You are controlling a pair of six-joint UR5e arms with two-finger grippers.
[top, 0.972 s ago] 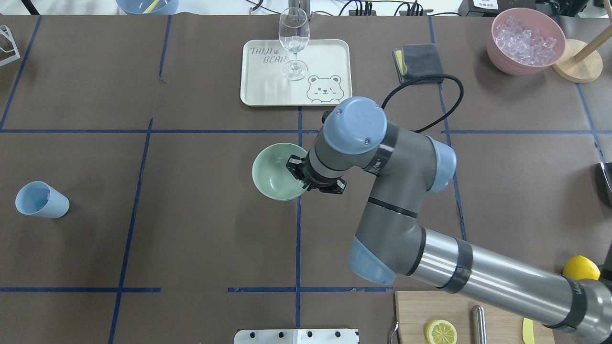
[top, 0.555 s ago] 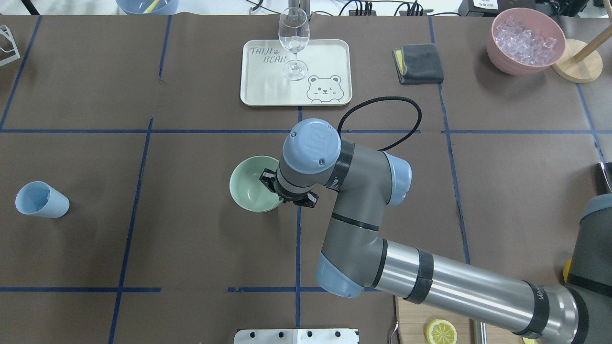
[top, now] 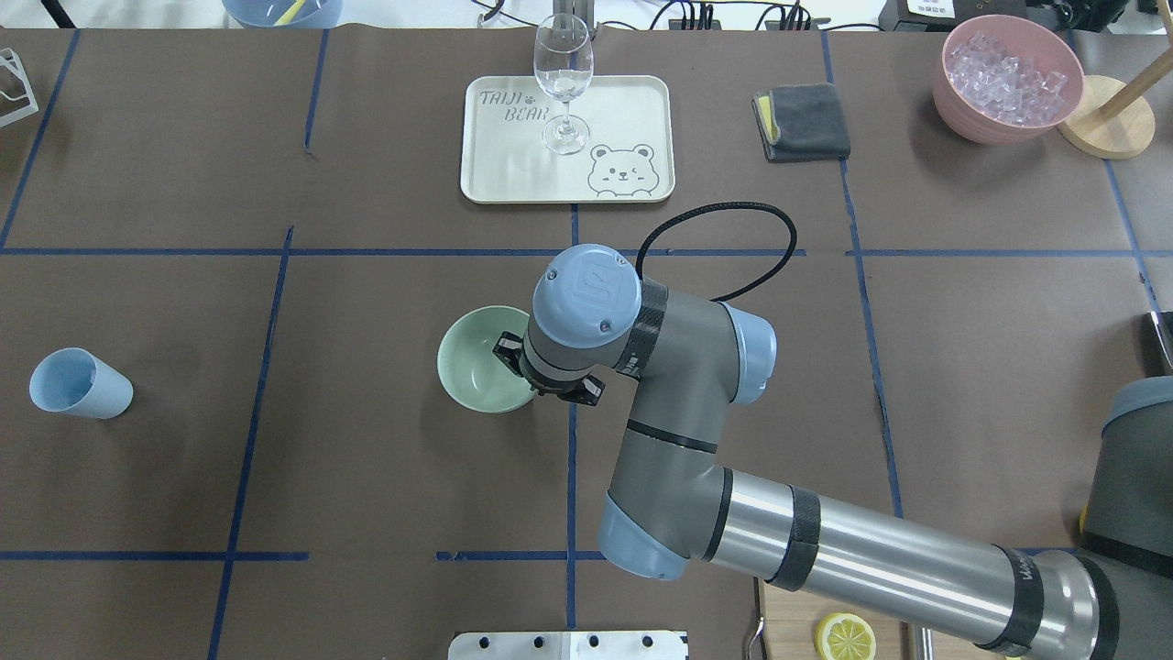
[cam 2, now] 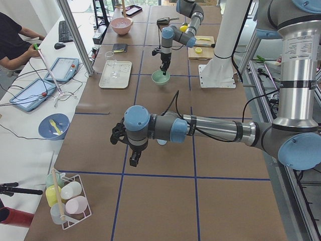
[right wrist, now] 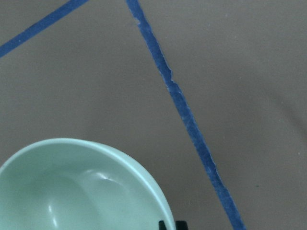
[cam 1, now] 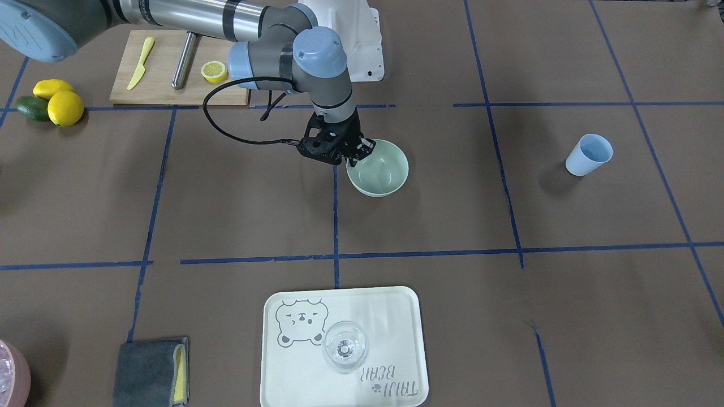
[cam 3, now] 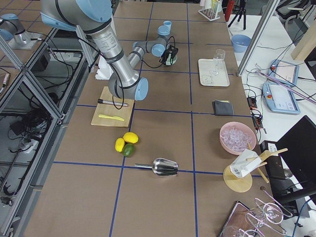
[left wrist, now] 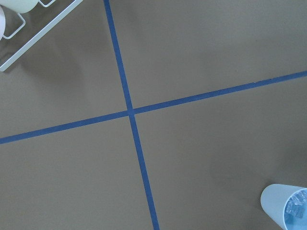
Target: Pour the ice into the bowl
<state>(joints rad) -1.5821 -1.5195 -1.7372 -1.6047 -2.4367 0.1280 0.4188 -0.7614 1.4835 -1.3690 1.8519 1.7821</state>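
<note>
The right arm [top: 825, 541] reaches in long and low from the robot's right, bends sharply at the elbow and turns its wrist straight down over the middle of the tabletop [top: 367, 477]. The right claw [cam 1: 354, 158] is pinched onto the rim of the bowl [top: 475, 365], on the edge nearest the arm. In the wrist view both fingertips [right wrist: 164, 224] sit close together with that rim between them. The bowl is just beside a blue tape line [top: 570, 458]; whether it rests on the tabletop or hangs just above it, I cannot tell. The ice [left wrist: 296, 207] lies in the light blue cup [top: 79, 383], which stands upright, well apart from the bowl on the robot's left side. The left arm [cam 2: 210, 129] stretches level above the tabletop near that cup, wrist turned down. The left claw [cam 2: 134, 158] shows only from the side, so I cannot tell how far apart its fingers are.
</note>
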